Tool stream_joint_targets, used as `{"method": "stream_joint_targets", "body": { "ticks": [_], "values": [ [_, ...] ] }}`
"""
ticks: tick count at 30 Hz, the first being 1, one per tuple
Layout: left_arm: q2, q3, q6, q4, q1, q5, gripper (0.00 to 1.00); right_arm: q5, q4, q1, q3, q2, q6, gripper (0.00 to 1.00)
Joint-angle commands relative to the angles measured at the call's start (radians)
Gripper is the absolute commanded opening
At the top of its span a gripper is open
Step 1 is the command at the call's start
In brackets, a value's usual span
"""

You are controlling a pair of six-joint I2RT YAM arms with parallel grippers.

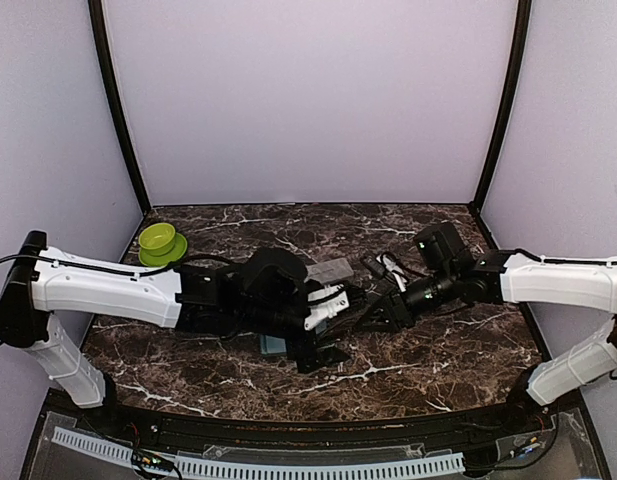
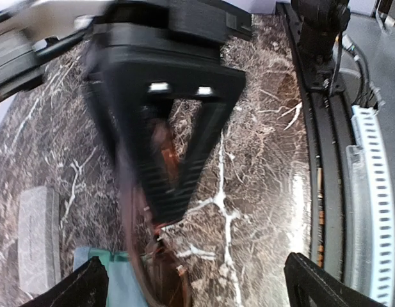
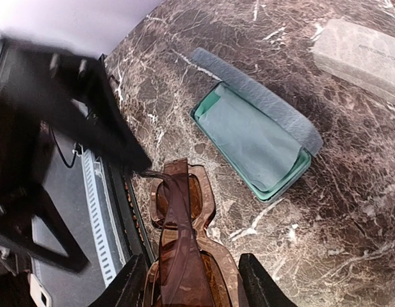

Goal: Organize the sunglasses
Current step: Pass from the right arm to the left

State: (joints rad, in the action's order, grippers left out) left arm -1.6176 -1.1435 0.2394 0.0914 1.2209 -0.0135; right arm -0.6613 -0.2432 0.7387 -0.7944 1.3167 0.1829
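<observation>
Right fingers (image 3: pixel 130 285) pinch the brown sunglasses (image 3: pixel 184 224) near the middle of the desk (image 3: pixel 351 211); left fingers (image 2: pixel 88 281) stand spread wide, holding nothing. Keep the pair level and carry it to the open case (image 3: pixel 274 105) at 1 o'clock, onto its blue cloth (image 3: pixel 248 141). The left arm (image 1: pixel 108 290) crowds close at 9 o'clock; a closed grey case (image 3: pixel 367 54) lies at 2.

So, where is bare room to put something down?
Bare marble: front right, beside the right arm; front left, before the left arm; the rear strip right of the green bowl. Crowded: the middle, with the open case, the grey case, the left end effector, and the right end effector holding the brown sunglasses.
</observation>
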Motion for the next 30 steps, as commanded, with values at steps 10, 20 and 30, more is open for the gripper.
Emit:
{"method": "stream_joint_targets", "body": {
  "ticks": [10, 20, 30],
  "values": [
    [0.273, 0.172, -0.153, 0.024, -0.166, -0.237, 0.95, -0.028, 0.198, 0.070, 0.003, 0.104, 0.171, 0.11],
    [0.205, 0.152, 0.116, 0.124, -0.029, 0.029, 0.96, -0.159, 0.324, 0.070, -0.010, 0.168, 0.515, 0.10],
    [0.135, 0.147, 0.232, 0.151, 0.053, 0.315, 0.99, -0.204, 0.300, 0.071, -0.014, 0.190, 0.609, 0.09]
  ]
}}
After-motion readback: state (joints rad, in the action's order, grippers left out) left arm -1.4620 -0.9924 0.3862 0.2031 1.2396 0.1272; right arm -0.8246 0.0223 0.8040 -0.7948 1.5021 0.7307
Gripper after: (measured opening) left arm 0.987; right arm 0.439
